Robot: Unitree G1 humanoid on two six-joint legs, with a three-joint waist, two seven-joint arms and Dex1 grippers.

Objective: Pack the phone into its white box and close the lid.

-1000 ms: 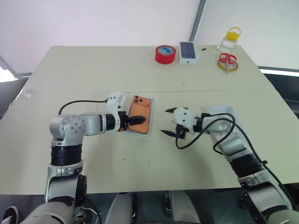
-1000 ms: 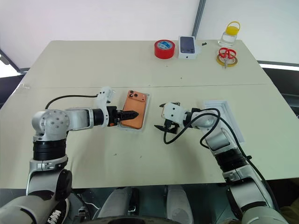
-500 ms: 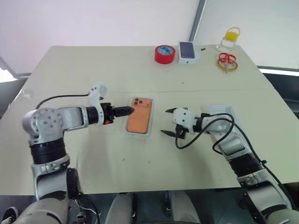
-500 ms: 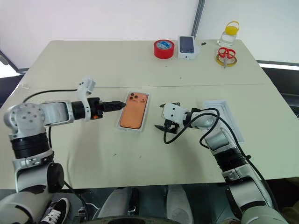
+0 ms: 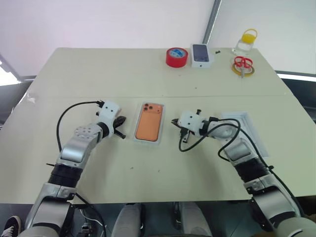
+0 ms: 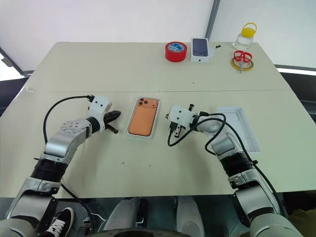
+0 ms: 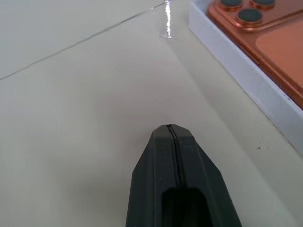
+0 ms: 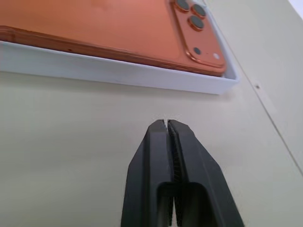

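The orange phone (image 5: 149, 122) lies flat, lens side up, inside the shallow white box (image 5: 161, 123) at the table's middle. My left gripper (image 5: 119, 126) is shut and empty, on the table just left of the box and apart from it. In the left wrist view its closed fingertips (image 7: 171, 131) point past the box rim (image 7: 246, 71). My right gripper (image 5: 175, 122) is shut and empty too, close to the box's right side; the right wrist view puts it (image 8: 166, 124) a short way from the box wall (image 8: 118, 71). The white lid (image 6: 242, 126) lies open side up to the right, partly behind my right arm.
Along the far edge sit a red tape roll (image 5: 177, 57), a small white carton printed with a phone (image 5: 201, 54), red scissors on a yellow tape ring (image 5: 242, 65) and a bottle with a yellow cap (image 5: 245, 43). A seam crosses the table behind the box.
My left gripper has drawn back leftward off the phone and shut. The right gripper has shut and edged toward the box. The phone now lies flat in the box.
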